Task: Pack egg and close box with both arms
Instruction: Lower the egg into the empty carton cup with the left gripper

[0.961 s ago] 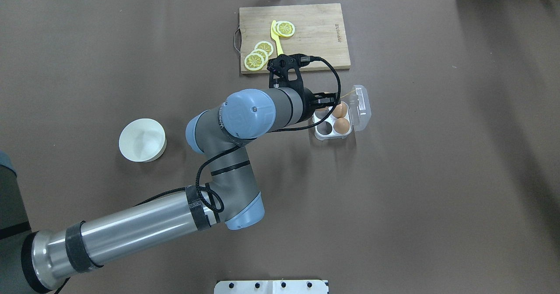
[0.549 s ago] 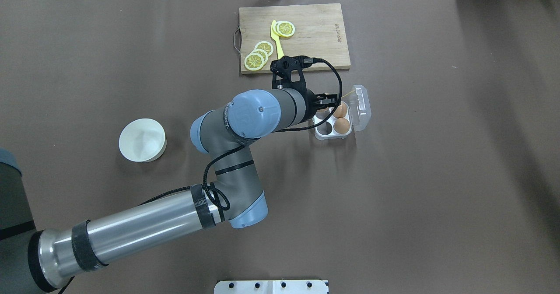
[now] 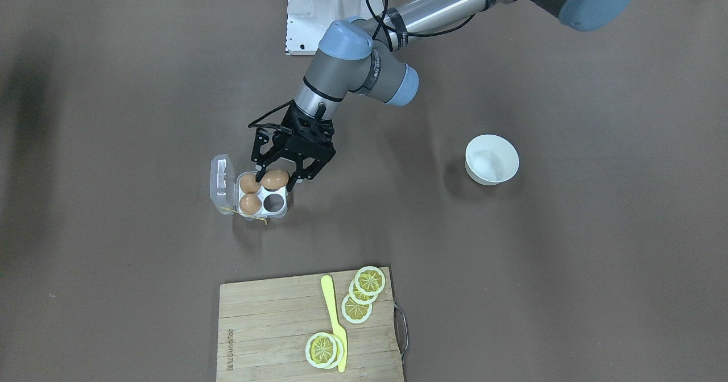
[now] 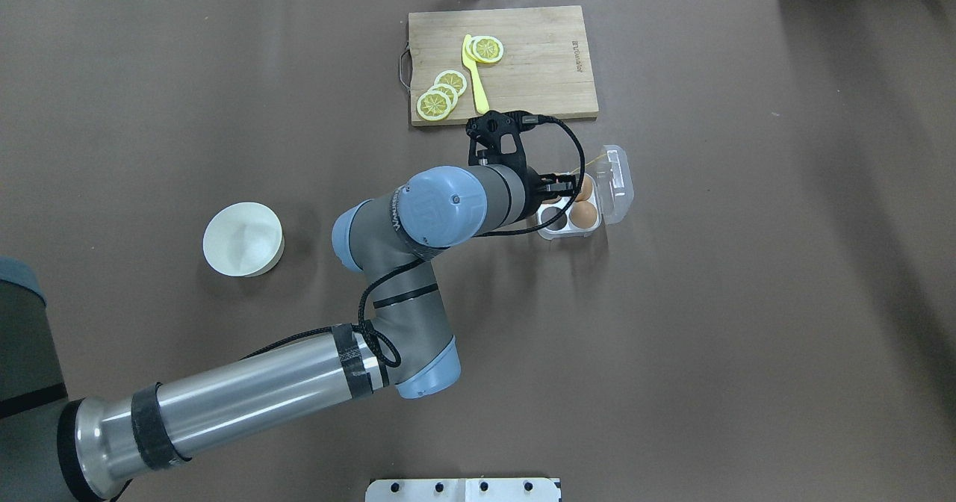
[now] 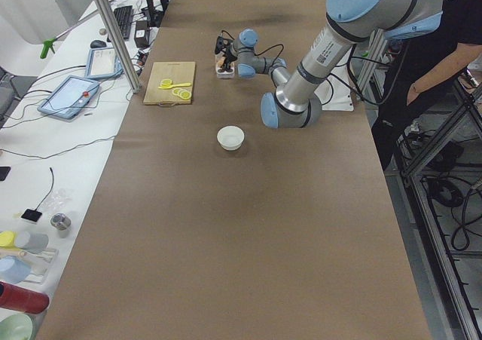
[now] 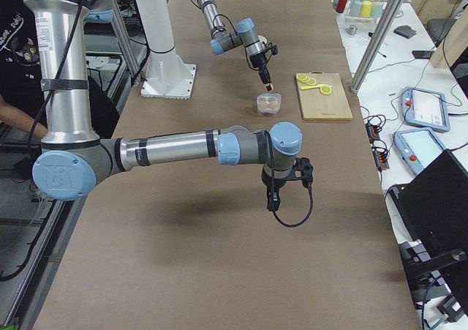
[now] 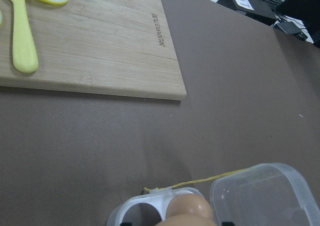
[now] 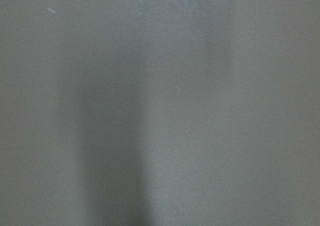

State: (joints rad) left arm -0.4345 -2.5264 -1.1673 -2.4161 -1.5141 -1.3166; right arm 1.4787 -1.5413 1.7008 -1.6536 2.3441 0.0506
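My left gripper [image 3: 275, 182] is shut on the tan egg [image 3: 275, 178] and holds it at the empty cup of the clear box [image 3: 282, 214] nearest the robot. The egg does not rest in the cup yet. Two darker brown eggs [image 3: 249, 183] [image 3: 250, 203] fill the cups by the open lid [image 3: 223, 184]; two cups are empty. In the overhead view the gripper [image 4: 559, 188] covers the box's left side [image 4: 571, 207]. The left wrist view shows the egg [image 7: 185, 212], lid [image 7: 265, 196] and yellow string [image 7: 200, 181]. My right gripper [image 6: 272, 198] hangs over bare table; I cannot tell its state.
A wooden cutting board [image 4: 538, 61] with lemon slices [image 4: 441, 95] and a yellow knife [image 4: 473, 72] lies beyond the box. A white bowl [image 4: 243, 238] stands at the left. A person stands by the robot [image 5: 437, 68].
My left gripper has moved with the egg a little down toward the box. The box, its two eggs and the bowl have not moved.
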